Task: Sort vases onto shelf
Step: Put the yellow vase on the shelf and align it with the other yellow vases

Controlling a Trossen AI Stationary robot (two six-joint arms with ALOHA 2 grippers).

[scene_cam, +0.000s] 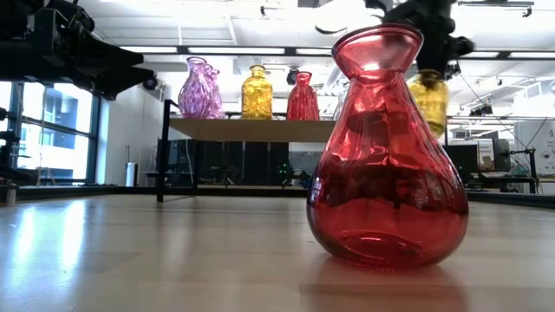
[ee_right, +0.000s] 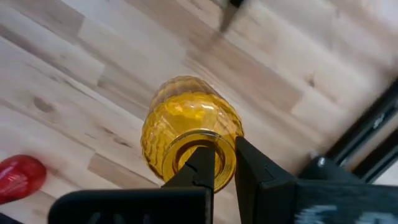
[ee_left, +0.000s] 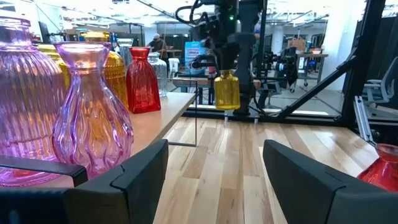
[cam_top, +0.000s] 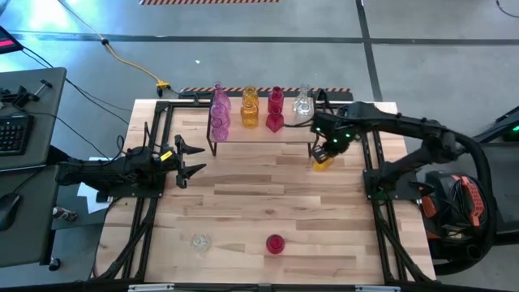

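The shelf (cam_top: 259,134) stands at the table's far middle and carries pink (cam_top: 219,113), yellow (cam_top: 250,108), red (cam_top: 275,110) and clear (cam_top: 302,105) vases on their bases. Off the shelf's right end, my right gripper (cam_top: 328,146) is shut on a yellow vase (cam_top: 323,161), which hangs in the air (ee_left: 226,90). A red vase (cam_top: 276,243) and a clear vase (cam_top: 199,242) stand on the tabletop near its front edge. My left gripper (cam_top: 190,159) waits open at the table's left, pointing level toward the right. My right gripper holds the yellow vase by the rim of its mouth (ee_right: 219,142), with one finger (ee_right: 202,167) inside the neck and the other (ee_right: 250,168) outside. The fingers come from above, pointing down. The vase hangs upright below them, lifted clear of the table.
Black frame rails (cam_top: 375,162) run along the table's left and right sides. Bare wooden tabletop (cam_top: 268,191) lies between the shelf and the two vases near the front. In the low view the red vase (scene_cam: 386,147) fills the foreground.
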